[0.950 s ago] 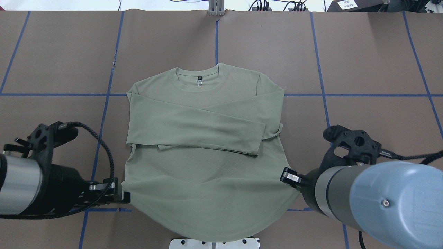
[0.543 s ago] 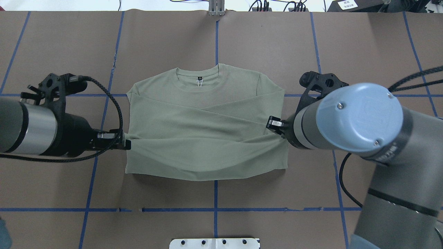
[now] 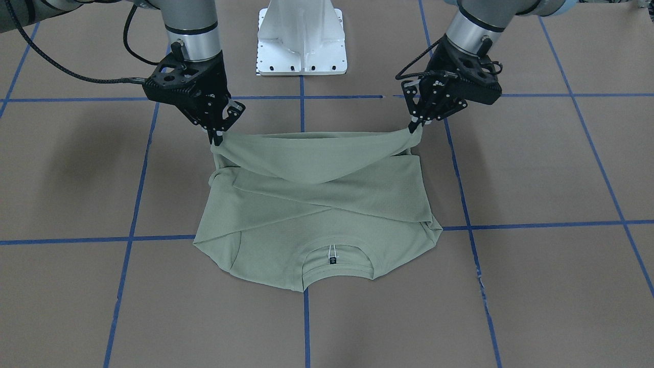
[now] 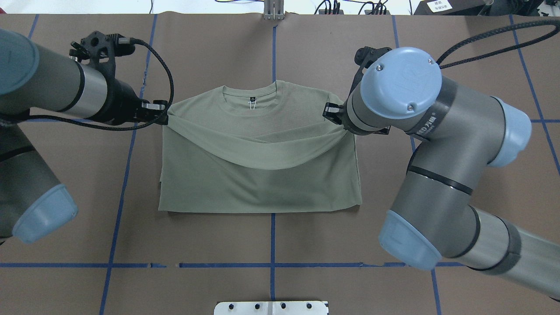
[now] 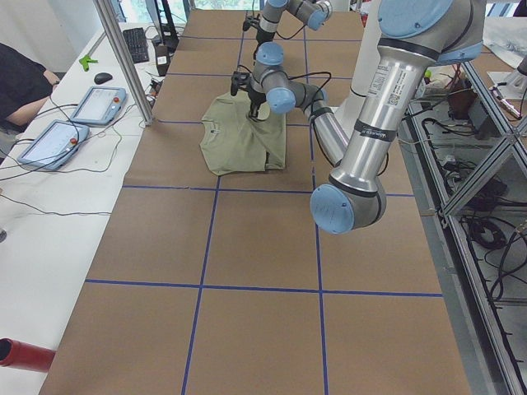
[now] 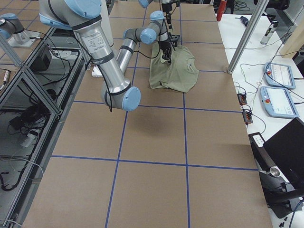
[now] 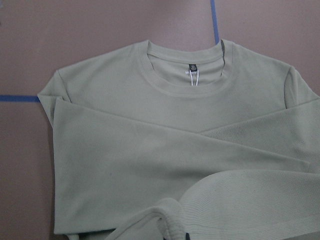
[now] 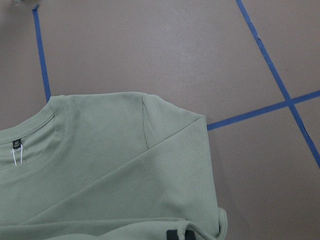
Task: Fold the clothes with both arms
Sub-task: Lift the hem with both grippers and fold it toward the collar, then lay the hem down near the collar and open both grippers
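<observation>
The left end effector (image 4: 162, 114) is clamped on one hem corner of the shirt (image 4: 262, 192), which lies at the middle of the table (image 4: 87, 197); the right end effector (image 4: 329, 113) pinches the other corner. The hem sags between them — an uneven release could land the fold crooked.

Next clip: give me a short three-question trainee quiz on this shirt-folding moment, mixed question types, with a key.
1. True or false: the left pincer and right pincer each pinch the raised edge of the pale sage-green knit long-sleeved shirt.
2. The small dark neck label is: A) covered by the raised fold; B) uncovered; C) hidden under a sleeve.
3. Fill in: between the pincers, the raised edge sags in its ____.
Key: 1 true; 2 B; 3 middle.
</observation>
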`<action>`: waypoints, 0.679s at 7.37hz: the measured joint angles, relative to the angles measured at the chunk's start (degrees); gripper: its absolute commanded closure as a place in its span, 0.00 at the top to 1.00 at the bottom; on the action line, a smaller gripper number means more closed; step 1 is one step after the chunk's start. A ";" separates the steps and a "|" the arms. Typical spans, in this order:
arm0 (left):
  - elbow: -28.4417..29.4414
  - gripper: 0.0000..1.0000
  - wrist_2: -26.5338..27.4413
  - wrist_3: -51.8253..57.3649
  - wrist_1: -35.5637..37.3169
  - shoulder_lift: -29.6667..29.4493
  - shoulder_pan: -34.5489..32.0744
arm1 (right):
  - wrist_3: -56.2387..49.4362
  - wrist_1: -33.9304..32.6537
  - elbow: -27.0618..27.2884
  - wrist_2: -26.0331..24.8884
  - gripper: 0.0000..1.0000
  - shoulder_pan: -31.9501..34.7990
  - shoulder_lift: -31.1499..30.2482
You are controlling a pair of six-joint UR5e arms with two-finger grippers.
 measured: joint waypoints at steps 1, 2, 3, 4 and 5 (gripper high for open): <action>4.67 0.00 0.03 3.17 -0.55 -1.77 -1.53 | -0.70 2.79 -5.55 0.08 0.00 0.93 2.21; 10.81 0.00 0.22 5.48 -2.29 -3.95 -2.28 | -1.23 7.84 -12.76 0.12 0.00 1.84 4.21; 17.91 0.00 0.42 6.69 -5.96 -5.89 -2.58 | -2.28 13.43 -20.28 0.15 0.00 2.76 5.87; 26.23 0.00 0.63 7.29 -11.60 -7.87 -2.62 | -4.00 17.97 -26.81 0.42 0.00 4.08 7.26; 33.38 0.00 1.39 7.54 -17.04 -9.42 -2.59 | -5.68 20.50 -31.74 1.09 0.00 5.54 8.62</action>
